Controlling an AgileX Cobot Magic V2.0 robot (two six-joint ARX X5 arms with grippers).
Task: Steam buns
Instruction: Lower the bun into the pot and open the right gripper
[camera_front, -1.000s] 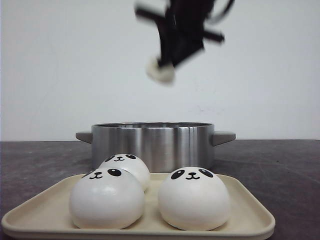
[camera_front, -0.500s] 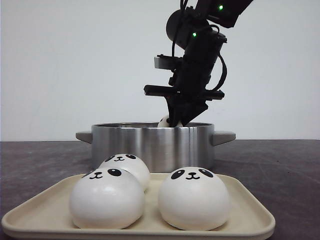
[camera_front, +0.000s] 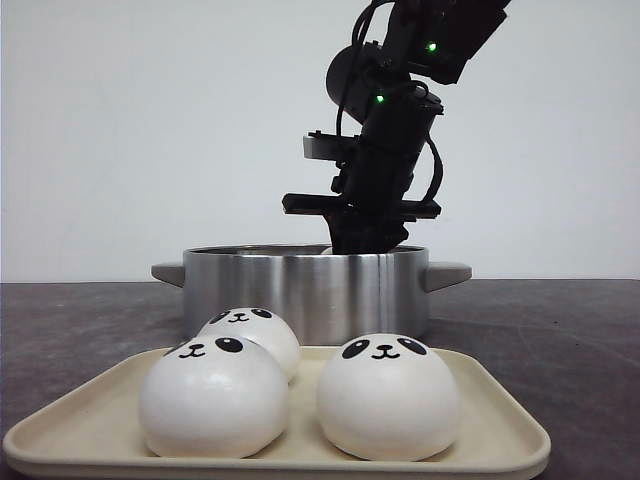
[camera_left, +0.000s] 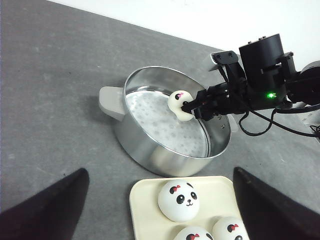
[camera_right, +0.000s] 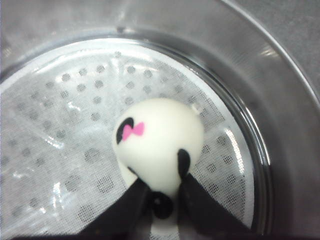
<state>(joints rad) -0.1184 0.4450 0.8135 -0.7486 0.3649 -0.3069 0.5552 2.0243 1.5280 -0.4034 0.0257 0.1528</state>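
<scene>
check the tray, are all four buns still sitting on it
No: the tray holds only three buns, and the fourth bun is in the right claw inside the steamer pot.

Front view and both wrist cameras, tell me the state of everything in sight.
Shiny steel pot: lidless, perforated liner inside.
Fourth white panda bun: pinched by the right tool, inside the pot.
Three white panda buns: resting on the cream tray.
Left tool: open, empty.
</scene>
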